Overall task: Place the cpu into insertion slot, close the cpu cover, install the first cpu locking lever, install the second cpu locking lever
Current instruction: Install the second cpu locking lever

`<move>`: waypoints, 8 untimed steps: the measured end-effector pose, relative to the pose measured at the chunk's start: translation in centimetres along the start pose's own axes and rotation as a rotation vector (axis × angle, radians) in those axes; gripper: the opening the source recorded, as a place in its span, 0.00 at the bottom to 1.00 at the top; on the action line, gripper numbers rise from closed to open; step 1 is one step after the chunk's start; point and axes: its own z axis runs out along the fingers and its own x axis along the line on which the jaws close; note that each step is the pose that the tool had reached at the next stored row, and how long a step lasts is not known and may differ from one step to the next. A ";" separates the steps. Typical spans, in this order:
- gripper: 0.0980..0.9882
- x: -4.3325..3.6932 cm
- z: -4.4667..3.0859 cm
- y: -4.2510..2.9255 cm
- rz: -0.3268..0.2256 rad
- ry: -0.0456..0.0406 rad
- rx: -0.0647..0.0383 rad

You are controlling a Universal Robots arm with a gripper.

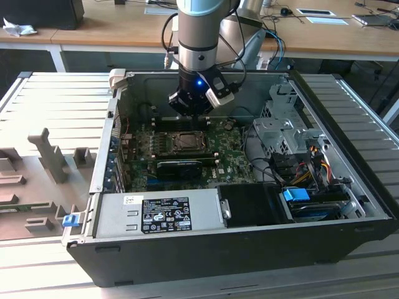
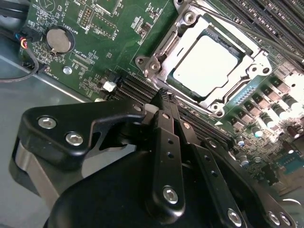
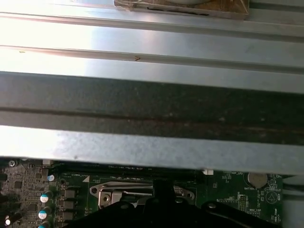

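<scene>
The cpu [image 2: 205, 59] lies with its pale silvery face up inside the insertion slot [image 2: 159, 57], which sits on the green motherboard. The cpu cover [image 2: 247, 66] lies flat around it as a silver frame, and the chip shows through its window. A thin wire lever [image 2: 247, 34] runs along one side of the frame; I cannot tell if it is latched. My gripper [image 2: 164, 94] hovers just off the socket's corner, its black fingers shut with nothing between them. In the exterior view the gripper [image 1: 194, 116] hangs just behind the insertion slot [image 1: 185, 142]. The first wrist view has the socket frame [image 3: 118, 194] behind the fingertip.
The open computer case [image 1: 349, 124] surrounds the board. A grey power supply box [image 1: 159, 215] lies at the front and a long black expansion card [image 1: 181, 167] lies just before the socket. Drive cages and cables [image 1: 299, 156] stand on the exterior view's right. Memory slots [image 2: 137, 88] lie beside the fingers.
</scene>
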 end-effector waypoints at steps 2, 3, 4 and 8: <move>0.01 0.00 -0.01 -0.03 0.000 0.0001 0.000; 0.01 0.01 -0.02 -0.04 0.000 0.0002 0.000; 0.01 0.01 -0.02 -0.09 0.000 0.0002 0.000; 0.01 0.03 -0.06 -0.50 0.000 0.0001 0.000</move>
